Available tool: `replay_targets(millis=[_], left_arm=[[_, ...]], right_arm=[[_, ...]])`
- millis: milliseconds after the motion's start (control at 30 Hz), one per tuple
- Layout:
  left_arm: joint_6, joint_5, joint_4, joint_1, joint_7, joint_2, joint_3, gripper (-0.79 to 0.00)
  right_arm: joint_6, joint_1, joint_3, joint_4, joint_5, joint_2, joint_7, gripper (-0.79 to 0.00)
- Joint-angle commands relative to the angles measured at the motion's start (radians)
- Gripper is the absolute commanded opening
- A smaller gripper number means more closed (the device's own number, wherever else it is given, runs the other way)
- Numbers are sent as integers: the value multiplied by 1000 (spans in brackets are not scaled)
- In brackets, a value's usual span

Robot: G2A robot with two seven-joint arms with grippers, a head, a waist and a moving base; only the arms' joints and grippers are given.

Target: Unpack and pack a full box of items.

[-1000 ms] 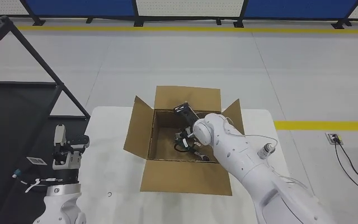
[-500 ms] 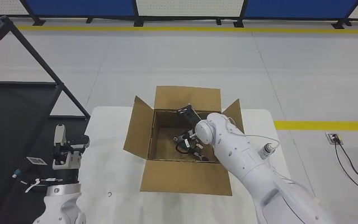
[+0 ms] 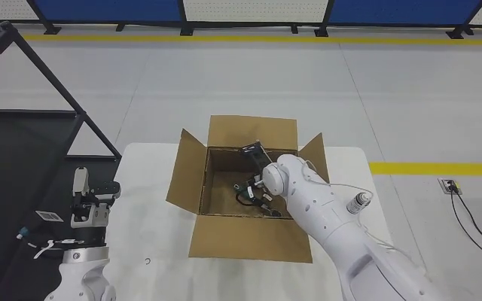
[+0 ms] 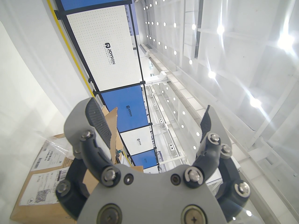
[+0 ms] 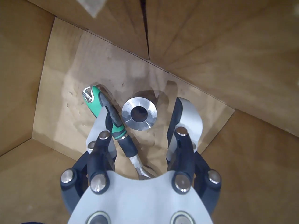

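Note:
An open cardboard box (image 3: 248, 239) stands in the middle of the white table (image 3: 151, 226). My right arm (image 3: 301, 188) dips into it. Inside, on the box floor (image 5: 70, 75), a short metal cylinder (image 5: 139, 113) stands on end beside a green-and-black-handled tool (image 5: 112, 115). My right gripper (image 5: 142, 111) hangs open just above them, its fingers either side of the cylinder, one finger partly in front of the tool's handle. My left gripper (image 4: 151, 113) is open and empty, pointing upward by the table's left edge (image 3: 90, 197).
The box's four flaps stand open, the front one (image 3: 248, 248) lying toward me. A labelled side of the box (image 4: 46, 164) is beside the left gripper. A black metal frame (image 3: 45, 90) stands left of the table.
My right wrist has shifted slightly to the right inside the box. The left arm has not moved.

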Motion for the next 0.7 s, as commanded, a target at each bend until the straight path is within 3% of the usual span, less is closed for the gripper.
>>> replay_targets(millis=[0, 167, 667], left_arm=[[0, 0, 0, 0, 0, 0, 0, 0], [0, 0, 0, 0, 0, 0, 0, 0], [0, 0, 0, 0, 0, 0, 0, 0]], right_arm=[[2, 0, 1, 4, -2, -3, -1, -311], [7, 1, 5, 17, -5, -13, -8, -400], [15, 7, 18, 71, -10, -41, -22, -419]])
